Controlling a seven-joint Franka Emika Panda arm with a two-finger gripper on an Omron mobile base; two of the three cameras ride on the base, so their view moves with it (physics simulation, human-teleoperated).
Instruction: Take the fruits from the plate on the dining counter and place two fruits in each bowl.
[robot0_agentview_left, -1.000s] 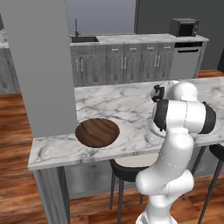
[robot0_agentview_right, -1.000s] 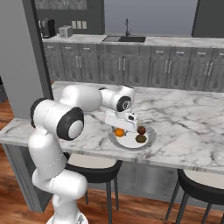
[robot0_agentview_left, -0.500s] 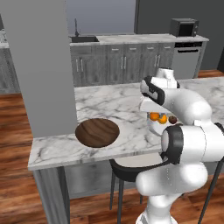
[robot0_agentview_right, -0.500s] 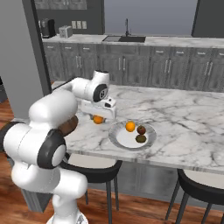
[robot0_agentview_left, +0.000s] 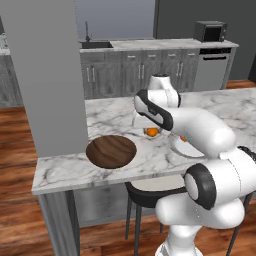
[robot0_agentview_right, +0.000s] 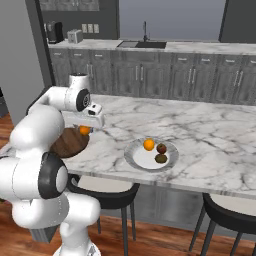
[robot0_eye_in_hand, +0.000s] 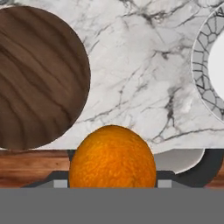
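- Dark wooden bowl (robot0_agentview_left: 111, 151) sits left of the plate (robot0_agentview_right: 131, 156), holding no fruit.
- Gripper (robot0_agentview_right: 85, 131), between bowl and plate, is clamped on an orange fruit (robot0_agentview_right: 84, 130) above the dining counter (robot0_agentview_right: 210, 130).
- Risk: releasing short of the bowl would likely send the fruit rolling off the counter.

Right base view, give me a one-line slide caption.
Gripper carries an orange fruit toward the dark wood bowl; three fruits remain on the plate.

The dining counter (robot0_agentview_right: 210, 130) of white, grey-veined marble carries the dark wooden bowl (robot0_agentview_left: 111, 151) near its end and the plate (robot0_agentview_right: 151, 154) further along, apparently apart.
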